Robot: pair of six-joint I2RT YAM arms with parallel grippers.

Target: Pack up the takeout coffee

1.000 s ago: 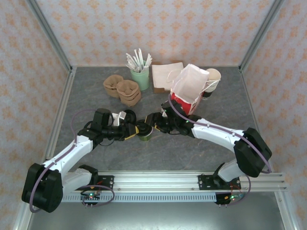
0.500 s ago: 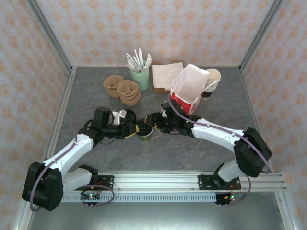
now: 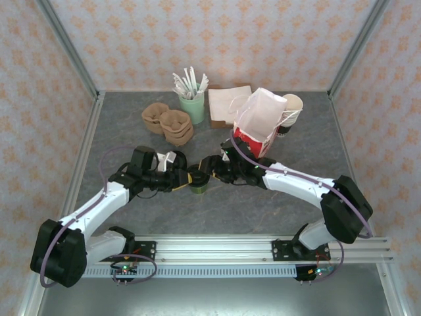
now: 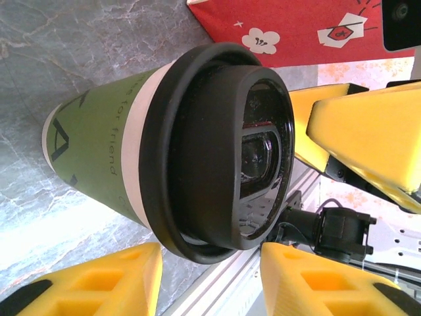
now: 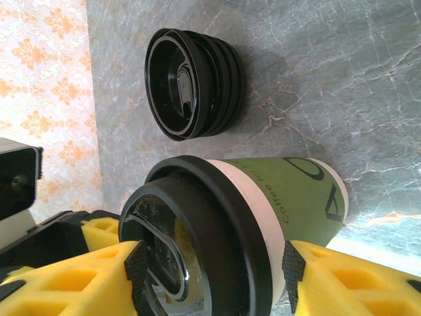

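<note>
Takeout coffee (image 4: 105, 151) between left end effector (image 4: 210, 263), grip unclear, and right end effector (image 5: 214, 266), snug around it.

takeout coffee (image 4: 99, 151) side: "for friend" | rt wrist view: "Coffee", rest unreadable

takeout coffee (image 3: 199, 188) partly covered from above by left gripper (image 3: 186, 179) and right gripper (image 3: 208, 176); red bag (image 4: 283, 29) behind it cut off; left grip on coffee unclear
</note>
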